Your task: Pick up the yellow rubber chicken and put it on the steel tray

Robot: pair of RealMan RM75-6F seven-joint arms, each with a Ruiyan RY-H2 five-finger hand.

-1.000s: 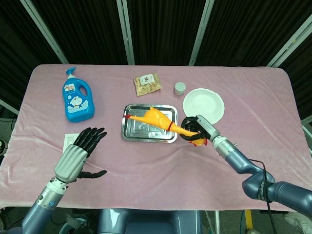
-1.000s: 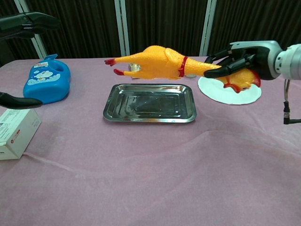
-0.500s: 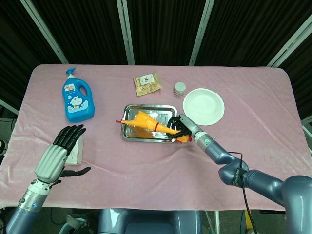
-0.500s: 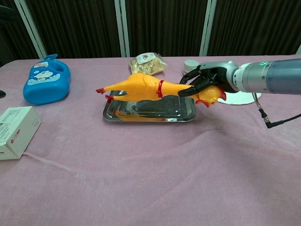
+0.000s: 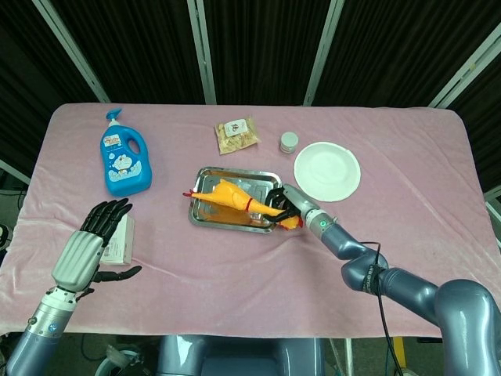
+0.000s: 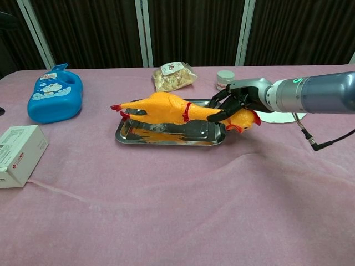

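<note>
Robot lab: black curtains (image 5: pixel 258 47), pink-draped table (image 5: pixel 407 235).

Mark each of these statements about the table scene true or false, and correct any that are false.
1. The right hand grips the yellow rubber chicken near its head end. True.
2. The chicken's body is over the steel tray. True.
3. The blue bottle stands upright on the white plate. False: it lies on the pink cloth at the left, far from the white plate.
4. The left hand holds the snack bag. False: it holds nothing, fingers apart, near the white box; the snack bag lies behind the tray.
5. A small round jar sits beside the white plate. True.
</note>
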